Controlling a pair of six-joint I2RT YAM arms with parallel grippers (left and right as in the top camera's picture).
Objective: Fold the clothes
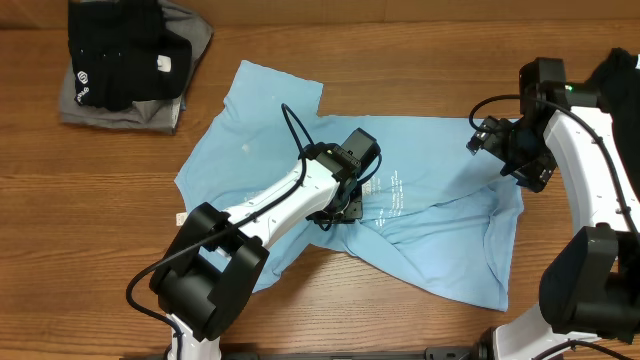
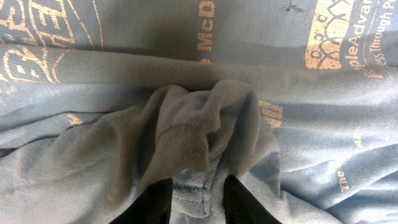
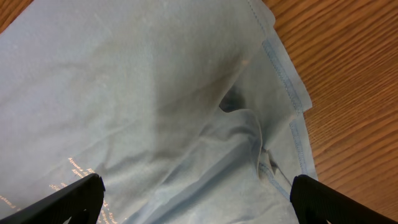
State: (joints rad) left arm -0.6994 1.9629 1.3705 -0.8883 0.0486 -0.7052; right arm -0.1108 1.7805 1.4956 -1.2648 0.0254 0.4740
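Observation:
The light blue T-shirt (image 1: 250, 140) lies spread and rumpled on the wooden table, its lettering near the middle. My left gripper (image 1: 345, 208) is down on the shirt's middle. In the left wrist view its fingers (image 2: 198, 202) are part open around a bunched fold of the shirt (image 2: 311, 124) with a stitched hem between them. My right gripper (image 1: 515, 165) hovers at the shirt's right edge. In the right wrist view its fingers (image 3: 199, 205) are wide open and empty above the shirt (image 3: 124, 93), close to the hemmed edge.
A stack of black and grey clothes (image 1: 120, 60) sits at the back left corner. Bare wooden table (image 1: 420, 60) surrounds the shirt and also shows past the hem in the right wrist view (image 3: 348, 62).

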